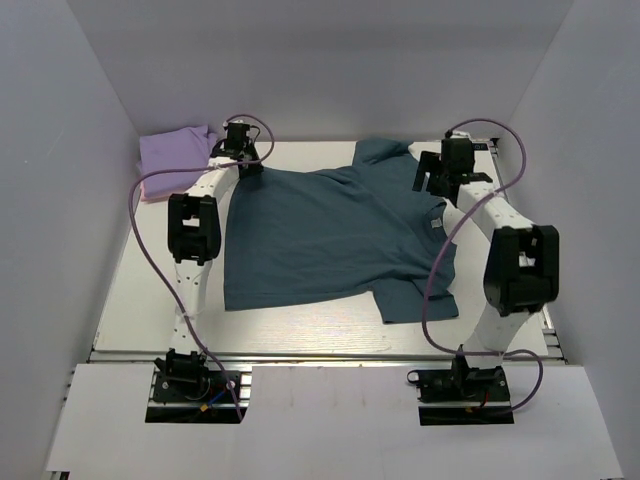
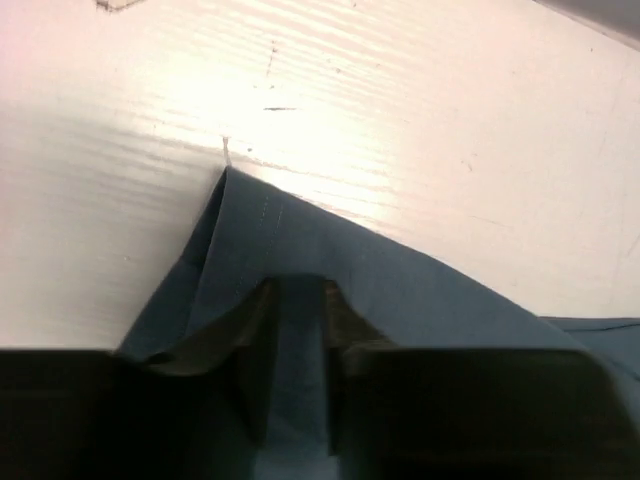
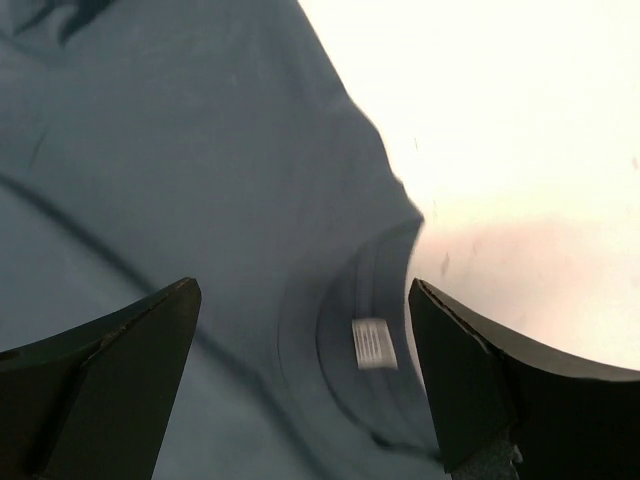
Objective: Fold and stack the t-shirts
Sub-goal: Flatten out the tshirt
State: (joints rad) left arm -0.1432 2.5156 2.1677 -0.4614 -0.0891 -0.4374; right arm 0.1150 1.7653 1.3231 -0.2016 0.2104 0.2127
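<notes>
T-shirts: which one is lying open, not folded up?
The dark teal-blue t-shirt, spread across the middle of the table. The lavender t-shirt sits folded small in the far left corner.

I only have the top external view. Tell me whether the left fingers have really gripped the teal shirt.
Observer: Not yet. In the left wrist view the left gripper has its fingers still closing on the teal t-shirt.
Operator: Report the right side.
Observer: The right gripper is wide open over the collar, whose white label shows between its fingers.
Operator: Say where the shirt's corner is.
Observer: Just beyond the left gripper, resting on the table.
</notes>
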